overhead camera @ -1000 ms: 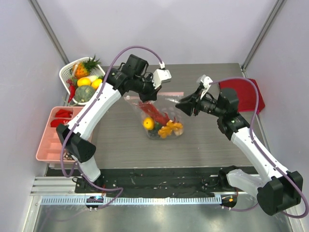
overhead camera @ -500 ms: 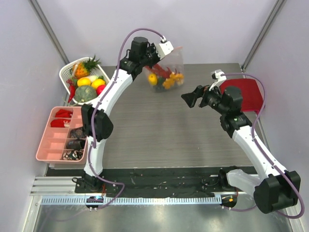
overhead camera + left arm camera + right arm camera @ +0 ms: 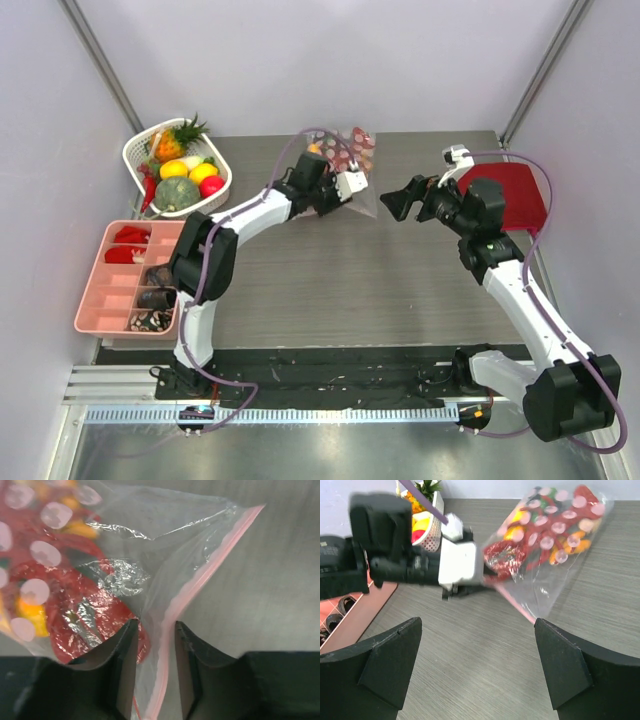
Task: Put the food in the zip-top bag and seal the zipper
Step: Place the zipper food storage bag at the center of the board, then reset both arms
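Note:
The zip-top bag [image 3: 352,158] lies at the back middle of the table, with the red lobster [image 3: 75,605] and yellow-orange pieces inside. It also shows in the right wrist view [image 3: 555,535]. The pink zipper [image 3: 200,582] runs along the mouth edge and passes between the jaws of my left gripper [image 3: 155,625]. Those jaws stand a little apart around the strip, with table showing beside it. In the top view the left gripper [image 3: 356,190] is at the bag's near edge. My right gripper [image 3: 392,203] is wide open and empty, just right of the bag's mouth corner [image 3: 535,615].
A white basket [image 3: 150,150] of toy fruit stands at the back left. A pink compartment tray [image 3: 95,290] sits at the left edge. A red mat [image 3: 515,195] lies at the right, behind the right arm.
The left arm lifted the bag from the table's middle, swung it to the back and lowered it there. The right gripper drew back to the right and opened wide.

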Controlling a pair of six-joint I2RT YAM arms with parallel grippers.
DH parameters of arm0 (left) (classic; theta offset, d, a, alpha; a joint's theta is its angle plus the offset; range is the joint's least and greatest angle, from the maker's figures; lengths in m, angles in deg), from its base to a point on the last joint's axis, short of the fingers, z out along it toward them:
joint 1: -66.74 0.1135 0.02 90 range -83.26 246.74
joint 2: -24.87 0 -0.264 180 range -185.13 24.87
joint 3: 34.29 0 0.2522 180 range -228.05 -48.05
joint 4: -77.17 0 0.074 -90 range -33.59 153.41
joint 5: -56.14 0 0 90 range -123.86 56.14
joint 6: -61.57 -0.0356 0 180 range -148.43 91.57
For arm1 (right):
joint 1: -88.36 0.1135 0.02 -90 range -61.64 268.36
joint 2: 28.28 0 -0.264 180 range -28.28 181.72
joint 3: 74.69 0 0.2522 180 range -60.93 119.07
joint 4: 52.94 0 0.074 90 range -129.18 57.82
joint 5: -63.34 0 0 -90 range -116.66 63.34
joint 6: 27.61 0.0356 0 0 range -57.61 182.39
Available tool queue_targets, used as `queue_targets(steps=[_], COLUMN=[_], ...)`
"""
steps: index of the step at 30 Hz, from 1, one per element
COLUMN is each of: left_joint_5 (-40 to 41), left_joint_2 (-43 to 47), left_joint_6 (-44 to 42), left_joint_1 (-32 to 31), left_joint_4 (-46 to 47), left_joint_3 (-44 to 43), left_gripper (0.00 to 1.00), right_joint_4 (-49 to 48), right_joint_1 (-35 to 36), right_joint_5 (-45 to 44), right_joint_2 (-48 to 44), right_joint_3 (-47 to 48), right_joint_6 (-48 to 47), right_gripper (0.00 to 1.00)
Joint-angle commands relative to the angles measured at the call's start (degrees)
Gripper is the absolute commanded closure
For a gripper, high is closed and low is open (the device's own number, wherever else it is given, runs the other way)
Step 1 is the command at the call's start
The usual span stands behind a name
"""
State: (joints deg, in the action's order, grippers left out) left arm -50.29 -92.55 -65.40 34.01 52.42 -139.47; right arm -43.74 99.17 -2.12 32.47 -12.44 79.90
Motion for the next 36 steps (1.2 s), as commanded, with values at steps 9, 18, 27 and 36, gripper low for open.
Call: queue_targets(steps=[9, 18, 27, 36], left_joint_5=[-6.6, -18.5, -15.3, -4.1], left_joint_2=[5.5, 14.4, 35.9, 54.1], left_joint_6=[29.4, 41.4, 39.4, 34.4], left_joint_1=[1.1, 15.5, 35.2, 35.0], left_joint_4=[-17.9, -42.8, -43.5, -39.9], left_joint_3=[-15.1, -25.4, 0.6, 23.6], left_gripper=[0.03, 0.0, 0.0, 0.0], right_joint_4=[6.5, 16.6, 26.7, 31.9], right_joint_1=[-1.9, -1.9, -2.5, -2.5], right_joint_5=[-0.5, -2.5, -6.4, -9.8], right_joint_2=[-4.3, -8.9, -17.2, -24.8], right_joint_3=[-1.6, 1.6, 0.1, -2.9], right_joint_6=[-2.4, -2.8, -5.0, -5.1], right_gripper=[0.0, 0.0, 0.0, 0.0])
